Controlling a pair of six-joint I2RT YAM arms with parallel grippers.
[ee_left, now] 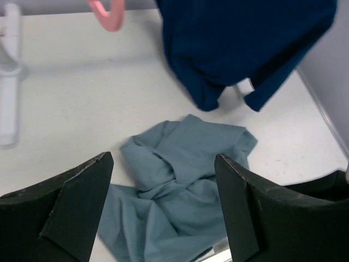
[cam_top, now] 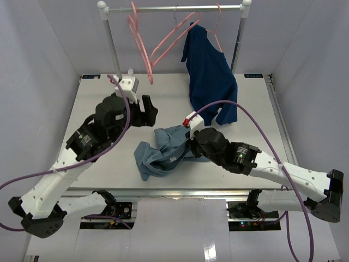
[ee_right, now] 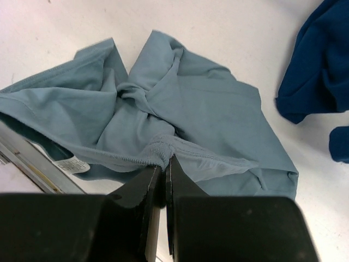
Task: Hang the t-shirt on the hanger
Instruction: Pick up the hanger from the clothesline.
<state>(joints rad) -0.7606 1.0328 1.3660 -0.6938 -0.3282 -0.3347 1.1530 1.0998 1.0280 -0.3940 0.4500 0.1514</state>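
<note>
Closest to me, the right end effector is pinched shut on a ribbed edge of the t-shirt, which lies crumpled on the table between both arms. I see my left end effector spread wide, holding nothing. Pink hangers hang on the rail behind, beside a navy shirt

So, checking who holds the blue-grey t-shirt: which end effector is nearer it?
Right. The right end effector is shut on the t-shirt; the left end effector hangs open, apart from it, on its far-left side.
</note>
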